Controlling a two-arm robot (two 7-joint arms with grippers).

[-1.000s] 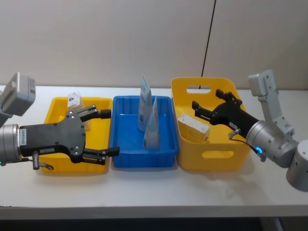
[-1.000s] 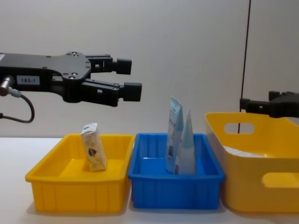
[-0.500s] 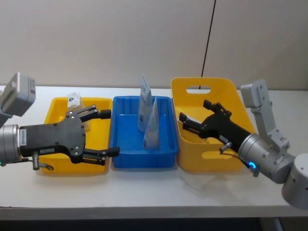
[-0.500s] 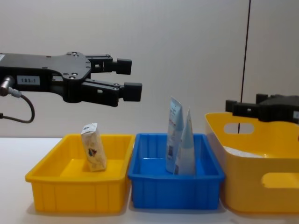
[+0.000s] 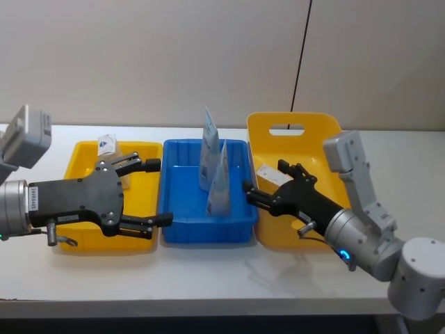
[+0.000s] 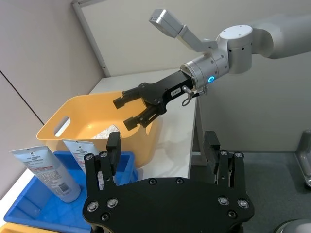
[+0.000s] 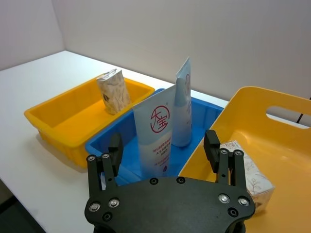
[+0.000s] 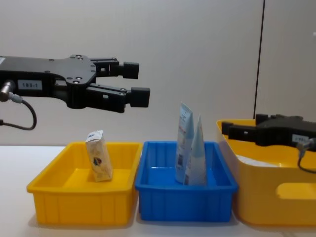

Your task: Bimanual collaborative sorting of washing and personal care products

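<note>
The blue bin [image 5: 174, 223] sits at the middle of the white bench [image 5: 208, 271] and serves as the landmark. Nearest the robot, the left gripper [image 5: 156, 193] hangs above the shallow yellow bin [image 5: 76, 156] just left of the blue bin, its black fingers [image 5: 149, 165] spread apart and holding nothing; from the chest camera it sits well above the bin rims [image 8: 133, 84]. The right gripper [image 5: 250, 195] reaches over the near left wall of the deep yellow bin [image 5: 320, 125] that stands just right of the blue bin, its fingers parted and empty, its tips level with the blue bin's right rim. Inside the blue bin, the two squeeze tubes stand upright close together: the nearer tube [image 5: 219, 184] toward the middle right, and the farther tube [image 5: 208, 147] just behind it. In the deep yellow bin, the whitish soft pack [image 7: 245, 167] lies on the floor, beside and below the right gripper. Farthest back, left of the blue bin, the small beige pack [image 5: 107, 144] stands upright at the far end of the shallow yellow bin.
</note>
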